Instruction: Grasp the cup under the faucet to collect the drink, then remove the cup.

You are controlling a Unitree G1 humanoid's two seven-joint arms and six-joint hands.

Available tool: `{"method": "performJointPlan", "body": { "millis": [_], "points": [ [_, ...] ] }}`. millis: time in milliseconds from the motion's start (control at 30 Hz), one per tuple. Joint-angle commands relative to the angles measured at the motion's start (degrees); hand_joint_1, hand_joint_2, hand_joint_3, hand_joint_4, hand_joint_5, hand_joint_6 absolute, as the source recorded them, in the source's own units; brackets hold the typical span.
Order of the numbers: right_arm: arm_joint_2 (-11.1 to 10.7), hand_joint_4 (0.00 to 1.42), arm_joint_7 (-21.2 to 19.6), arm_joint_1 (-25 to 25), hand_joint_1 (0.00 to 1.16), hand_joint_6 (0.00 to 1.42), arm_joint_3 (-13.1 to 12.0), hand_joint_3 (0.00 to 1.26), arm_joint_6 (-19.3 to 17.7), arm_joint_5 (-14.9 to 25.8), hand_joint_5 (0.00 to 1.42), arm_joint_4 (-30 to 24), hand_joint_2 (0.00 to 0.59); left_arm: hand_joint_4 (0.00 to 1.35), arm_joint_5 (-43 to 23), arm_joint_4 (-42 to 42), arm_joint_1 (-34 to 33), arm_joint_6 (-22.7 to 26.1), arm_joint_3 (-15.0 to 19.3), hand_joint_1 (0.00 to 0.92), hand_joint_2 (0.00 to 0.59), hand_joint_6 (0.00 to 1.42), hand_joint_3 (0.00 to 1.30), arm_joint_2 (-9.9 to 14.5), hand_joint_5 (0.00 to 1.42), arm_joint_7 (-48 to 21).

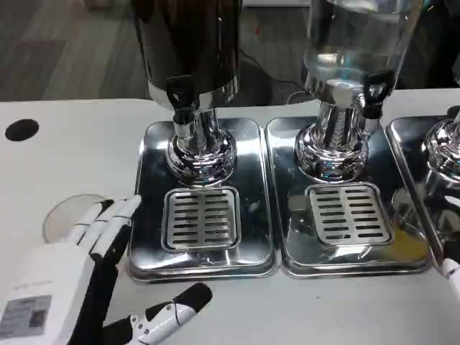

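Cup (pixel 60 217): seems clear, round shape on white surface (pixel 65 154), near left, just left of left tray (pixel 251 187), partly behind fingers; not under faucet (pixel 180 97). Left hand (pixel 86 269) just near side of cup, fingers apart, thumb stretched to right, holds nothing; touching cup or not, cannot tell. Right hand (pixel 451 270): only tip at right edge, state cannot tell. Drip grate (pixel 201 218) under faucet is bare.

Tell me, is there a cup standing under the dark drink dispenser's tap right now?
No. The drip grate below the dark dispenser's tap is bare, and the left hand holds nothing.
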Motion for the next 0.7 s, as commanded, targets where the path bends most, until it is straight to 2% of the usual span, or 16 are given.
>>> {"method": "performJointPlan", "body": {
  "millis": [33,333,700],
  "points": [
    [0.07,0.13,0.36,0.04,0.5,0.0,-0.2,0.26,-0.53,0.0,0.07,-1.04,0.543,0.03,0.17,0.09,1.19,0.06,0.0,0.0,0.101,0.35,0.16,0.32,0.11,0.0],
    [0.36,0.13,0.3,0.63,0.5,0.0,-0.07,0.26,-2.0,0.7,0.08,-0.35,0.543,0.03,1.83,-0.94,2.63,0.19,-1.42,0.0,0.101,0.35,0.15,-0.58,0.11,0.6],
    [0.26,0.13,0.51,0.34,0.5,0.0,-0.07,0.27,-2.32,1.06,0.09,0.21,0.543,0.03,2.09,-1.34,2.77,0.24,-1.23,0.0,0.101,0.35,0.15,-1.49,0.11,0.75]
  ]
}}
